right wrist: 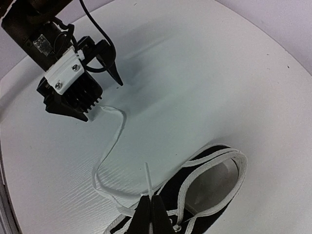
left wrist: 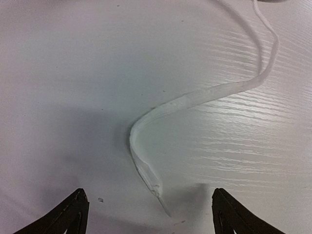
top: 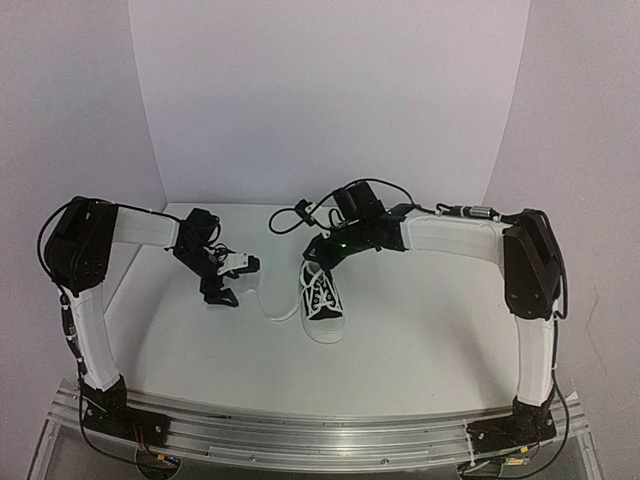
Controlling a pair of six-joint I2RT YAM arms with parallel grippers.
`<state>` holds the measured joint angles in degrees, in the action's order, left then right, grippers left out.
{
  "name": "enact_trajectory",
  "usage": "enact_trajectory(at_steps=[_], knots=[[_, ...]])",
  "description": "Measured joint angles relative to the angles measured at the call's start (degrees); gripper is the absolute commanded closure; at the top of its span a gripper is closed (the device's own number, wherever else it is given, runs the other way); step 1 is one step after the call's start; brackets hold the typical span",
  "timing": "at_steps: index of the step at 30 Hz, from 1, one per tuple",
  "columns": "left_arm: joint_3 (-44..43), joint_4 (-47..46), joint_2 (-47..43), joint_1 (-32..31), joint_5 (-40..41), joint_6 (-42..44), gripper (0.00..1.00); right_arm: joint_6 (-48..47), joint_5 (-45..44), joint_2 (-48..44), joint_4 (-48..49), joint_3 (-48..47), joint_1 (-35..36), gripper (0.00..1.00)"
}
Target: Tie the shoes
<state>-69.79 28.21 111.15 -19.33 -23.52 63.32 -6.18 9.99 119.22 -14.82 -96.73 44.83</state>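
Top external, white table [top: 420, 340], sneaker [top: 322, 300], laces [top: 278, 318], walls [top: 330, 100]

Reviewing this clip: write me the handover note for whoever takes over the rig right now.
Left gripper: jaws open, low over the table, straddling the tip of the loose lace without gripping it.
Right gripper: jaws shut on the other lace end, just above the sneaker.
The sneaker stands upright mid-table, toe toward the arm bases. The loose lace trails toward the left arm.
Done: one lace end pinched. No knot or bow visible.
Left: pinch the loose lace, cross, knot, bow.
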Motion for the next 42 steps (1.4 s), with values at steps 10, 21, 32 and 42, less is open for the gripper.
enact_trajectory(at_steps=[10, 21, 32, 42], knots=[[-12.1, 2.9, 7.3, -3.4, 0.9, -0.3, 0.21, 13.3, 0.2, -0.5, 13.5, 7.4, -0.5, 1.00], [-25.3, 25.3, 15.8, -5.5, -1.8, 15.7, 0.30, 20.3, 0.1, -0.8, 22.0, 11.6, -0.8, 1.00], [-28.7, 28.5, 18.1, -5.8, 1.4, 18.8, 0.44, 21.3, -0.4, -1.9, 24.0, 13.3, -0.8, 1.00], [-27.4, 22.5, 17.6, -6.5, 3.1, 14.2, 1.00, 22.4, -1.1, -1.9, 24.9, 13.8, -0.8, 1.00]])
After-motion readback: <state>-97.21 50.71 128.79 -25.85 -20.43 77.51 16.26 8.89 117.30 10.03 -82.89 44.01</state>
